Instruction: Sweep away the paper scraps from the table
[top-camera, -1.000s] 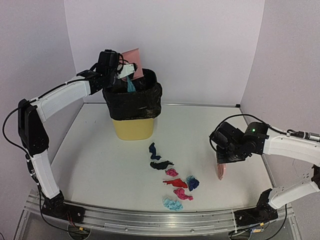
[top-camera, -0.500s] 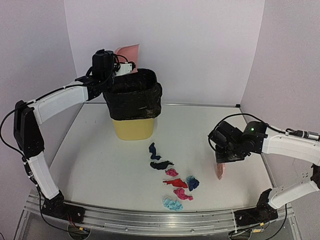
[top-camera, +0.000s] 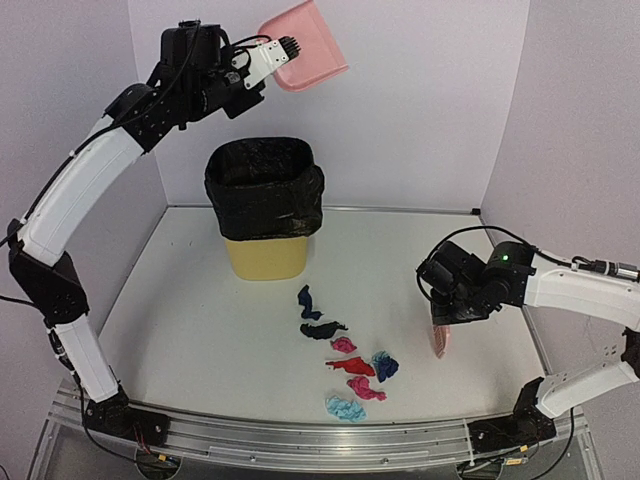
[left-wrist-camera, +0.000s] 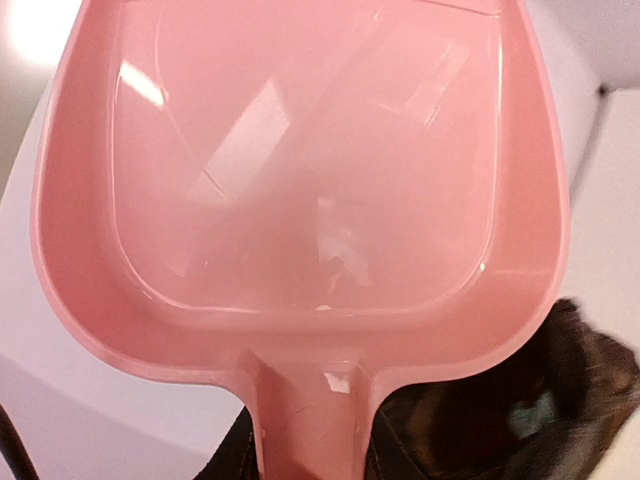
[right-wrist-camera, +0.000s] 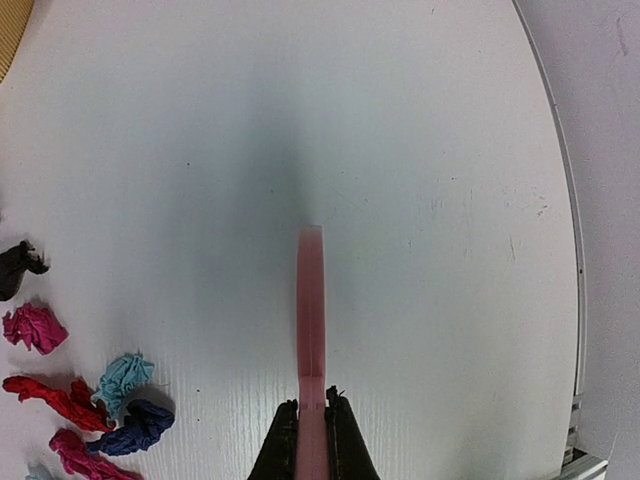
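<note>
Both claws are loaded. We note the left claw (top-camera: 268, 60) pinching the handle of the pink dustpan (left-wrist-camera: 300, 170), raised high with the pan's open face showing nothing inside. We note the right claw (right-wrist-camera: 311, 440) pressed tight on the pink brush (right-wrist-camera: 311, 320), which points down toward the table (top-camera: 200, 320).

The paper scraps (top-camera: 350, 360) lie in a loose cluster on the table, near the right claw and off to its left, apart from the brush. They sit far below the left claw and nearer the arm bases than it. The black-lined bin (top-camera: 265, 200) stands beneath the left claw, beyond the scraps.

Handling, as we judge it:
- The scraps look very light, soft and crumpled, so they are likely to roll or skip if struck fast.
- They are too small and too many to pinch one by one, so we would not grasp them.
- The brush tip should meet them low, on the side facing the right claw, and push away from it.
- The dustpan looks stiff and glossy, so its lip must sit flat on the table on the far side of the cluster or wads may slip under.
</note>
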